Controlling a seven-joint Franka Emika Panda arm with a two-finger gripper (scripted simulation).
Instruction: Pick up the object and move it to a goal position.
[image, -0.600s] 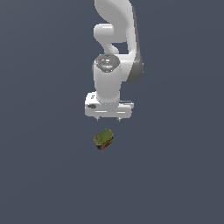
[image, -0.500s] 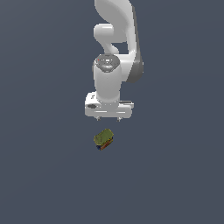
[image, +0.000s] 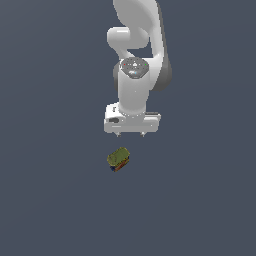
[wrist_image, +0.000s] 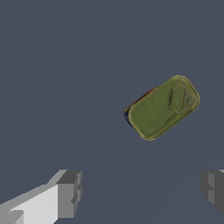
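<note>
The object (image: 118, 158) is a small olive-green can with a dark blue, orange-red marked edge, lying on the grey floor. In the wrist view the object (wrist_image: 162, 107) shows its flat olive-green top with a pull-tab outline. My gripper (image: 130, 134) hangs above the can, a little to the exterior view's right of it, and does not touch it. In the wrist view my gripper (wrist_image: 142, 192) is open and empty, with one grey fingertip (wrist_image: 70, 192) on each side; the can lies beyond the gap between them.
The white arm (image: 136, 60) rises behind the gripper. The grey floor (image: 50, 200) is plain all around, with no other objects in view.
</note>
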